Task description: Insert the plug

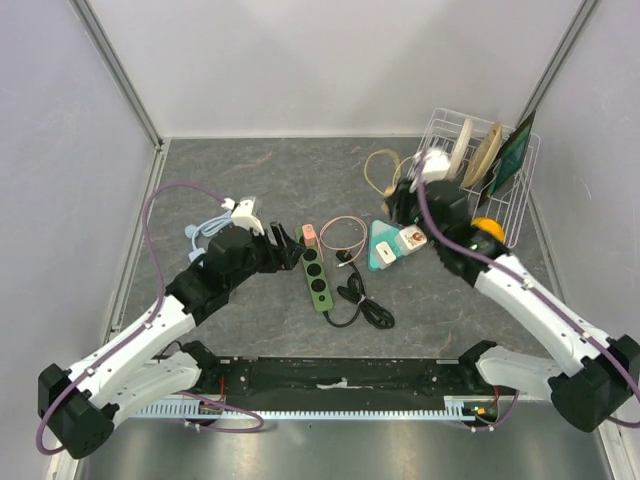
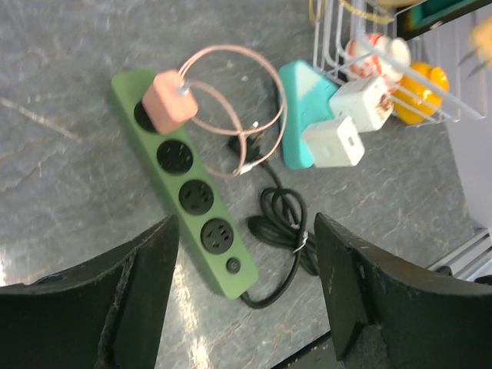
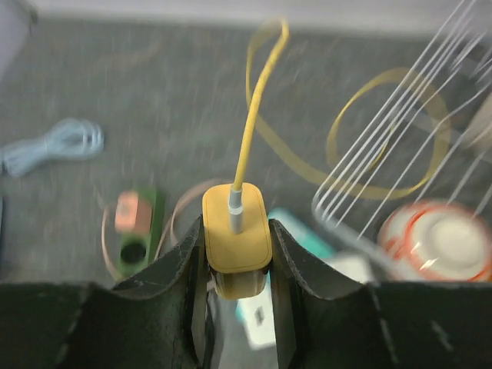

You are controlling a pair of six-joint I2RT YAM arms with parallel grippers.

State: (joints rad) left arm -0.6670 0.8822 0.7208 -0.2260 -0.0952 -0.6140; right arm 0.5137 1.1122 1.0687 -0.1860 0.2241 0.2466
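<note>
A green power strip (image 1: 316, 272) lies mid-table with a pink plug (image 1: 309, 234) in its far socket; three sockets are free. It also shows in the left wrist view (image 2: 184, 184) with the pink plug (image 2: 169, 102). My left gripper (image 1: 285, 245) is open and empty, hovering just left of the strip (image 2: 246, 254). My right gripper (image 1: 400, 205) is shut on a yellow plug (image 3: 237, 234) with a yellow cable (image 3: 257, 115), held in the air right of the strip (image 3: 142, 231).
A teal block (image 1: 380, 243) with white adapters (image 2: 333, 142) lies right of the strip. The strip's black cord (image 1: 360, 300) coils at the front. A pink cable loop (image 1: 343, 235), a light blue cable (image 1: 205, 232) and a wire dish rack (image 1: 512, 215) are nearby.
</note>
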